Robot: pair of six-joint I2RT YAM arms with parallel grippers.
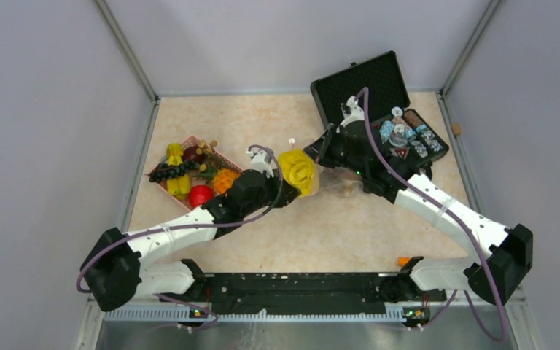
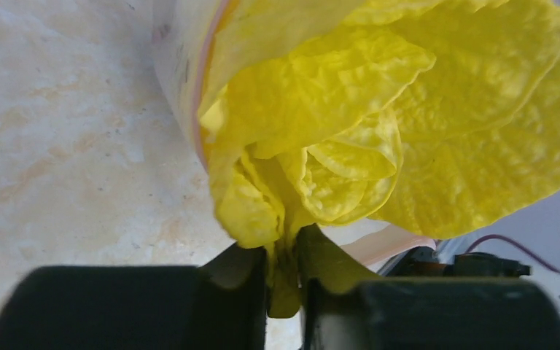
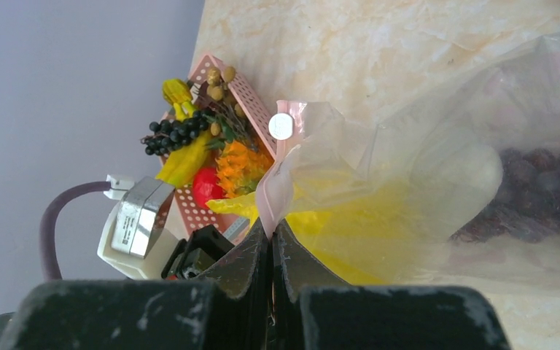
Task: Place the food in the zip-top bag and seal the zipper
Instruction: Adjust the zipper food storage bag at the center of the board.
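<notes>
Yellow in colour, the leafy toy piece (image 2: pixel 379 124) is clamped at its stem end by the left gripper (image 2: pixel 285 281), whose fingers are pressed nearly together on it. The piece sits at the mouth of the zip-top bag (image 3: pixel 423 146). In the left wrist view the bag's rim, carrying the zipper (image 2: pixel 205 80), lies against the left side of the piece. In the right wrist view the yellow shows through the clear plastic. The right gripper (image 3: pixel 272 244) is closed on the bag's pink edge, its fingers pinching the film with no gap between them. A dark grape-like cluster (image 3: pixel 532 193) lies deeper inside the bag, which rests on the table (image 1: pixel 321 226). Beside the left arm, a pink lattice basket (image 3: pixel 251 98) holds other food: a dark grape bunch (image 1: pixel 168 173), yellow pieces (image 1: pixel 175 154), a red piece (image 1: pixel 200 195) and an orange piece (image 1: pixel 226 180). An open black case (image 1: pixel 368 84) sits at the far right of the table.
</notes>
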